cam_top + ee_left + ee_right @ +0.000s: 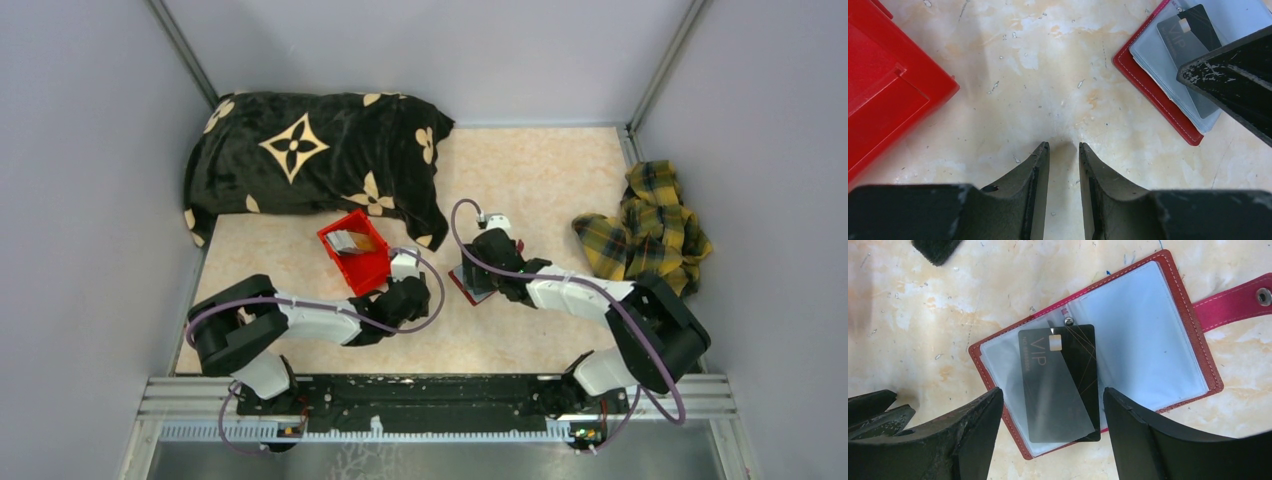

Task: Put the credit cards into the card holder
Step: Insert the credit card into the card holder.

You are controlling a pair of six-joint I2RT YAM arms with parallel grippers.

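Right gripper (1052, 395), released, jaws spread wide and holding nothing, directly above the card holder (1218, 307), open flat on the table (908, 315). Just below and between those jaws, 1 black credit card (1070, 360), part-tucked under a clear sleeve (1143, 330), skewed, long axis pointing back toward the wrist, near end jutting past the holder's edge. Likely next: nudging that card fully home along that axis. Left gripper (1064, 147), jaws nearly together with a thin gap, grasping nothing, over the table between holder and red bin (888, 90). Farther left, more credit cards (352, 240) in that bin, nearer the left arm; holder nearer the right.
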